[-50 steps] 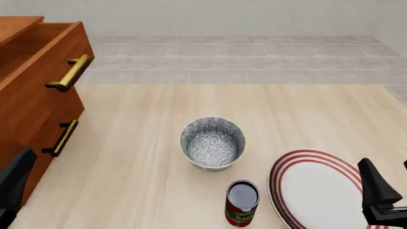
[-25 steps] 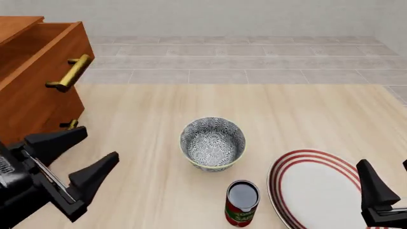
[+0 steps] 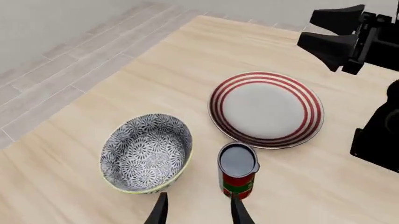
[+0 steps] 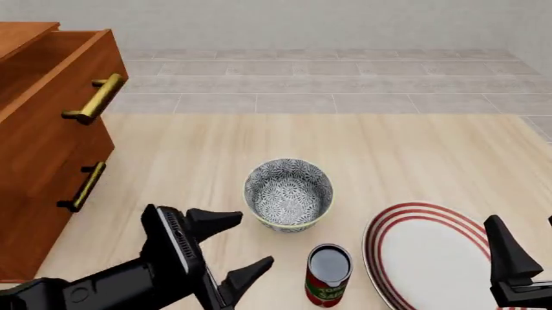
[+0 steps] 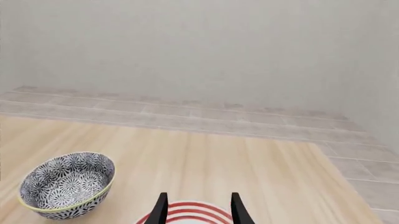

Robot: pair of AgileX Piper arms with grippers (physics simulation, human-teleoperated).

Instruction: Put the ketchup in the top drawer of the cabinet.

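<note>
The small red-labelled cylindrical ketchup can (image 4: 329, 274) stands upright on the pale wooden table (image 4: 405, 155), at five o'clock from the grey patterned bowl (image 4: 288, 194). The left gripper (image 4: 231, 248), fingers spread, sits at its nine o'clock, apart. The right gripper (image 5: 196, 207) is spread above the red-striped white plate (image 4: 427, 255).

The ketchup (image 4: 329, 274) is standing upright on the bench (image 4: 414, 161), hemmed in on two sides — the grey patterned bowl (image 4: 288, 194) is sitting just behind it and the red-striped plate (image 4: 431, 255) is lying just to its right. The left tool (image 4: 229, 250) is approaching from the can's left with jaws spread, across bare wood. The right tool (image 4: 530, 255) is hovering over the plate's right edge. Between the bowl and the cabinet (image 4: 43, 168) bare bench is lying open — the top drawer (image 4: 61, 71) is standing pulled out, its handle (image 4: 95, 99) projecting toward the bench.
</note>
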